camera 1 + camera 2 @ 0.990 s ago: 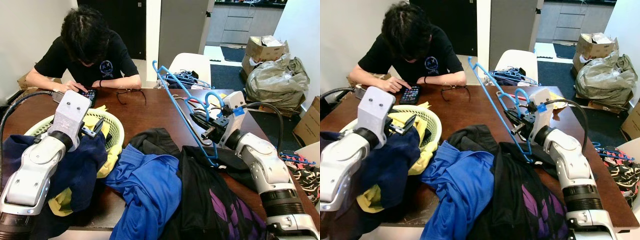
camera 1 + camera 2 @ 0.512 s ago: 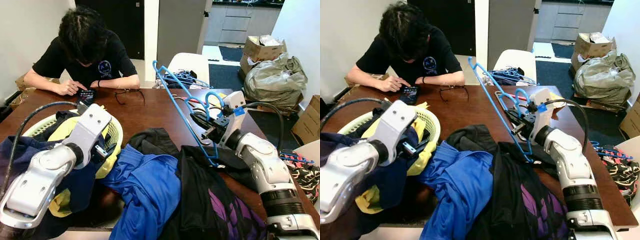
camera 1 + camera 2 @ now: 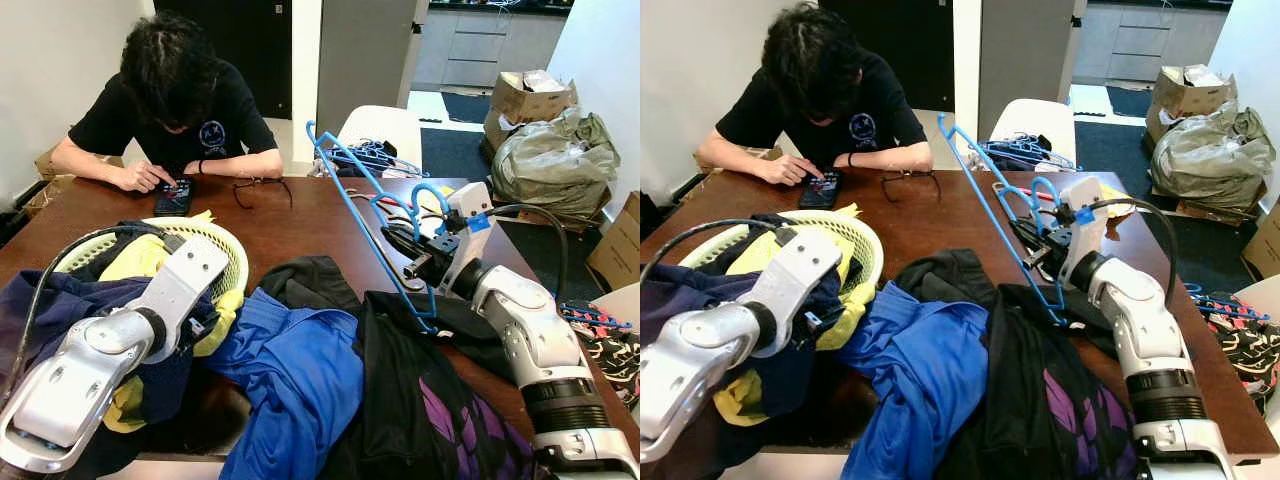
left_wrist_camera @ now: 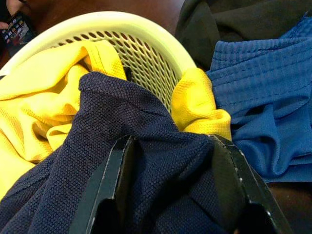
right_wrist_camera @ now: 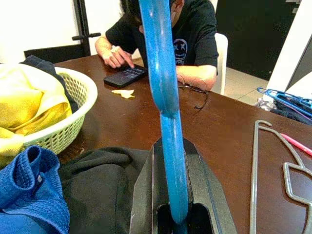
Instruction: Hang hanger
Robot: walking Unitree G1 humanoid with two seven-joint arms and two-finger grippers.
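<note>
pale basket point(image 3: 232, 262) heaped with yellow point(image 4: 34, 97) and navy clothes point(image 4: 122, 161)

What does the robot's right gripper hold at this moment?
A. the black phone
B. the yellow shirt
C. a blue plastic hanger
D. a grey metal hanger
C: the right gripper is closed on the bar of the blue plastic hanger, which rises tilted over the table; the grey metal hanger lies untouched on the wood.
</note>
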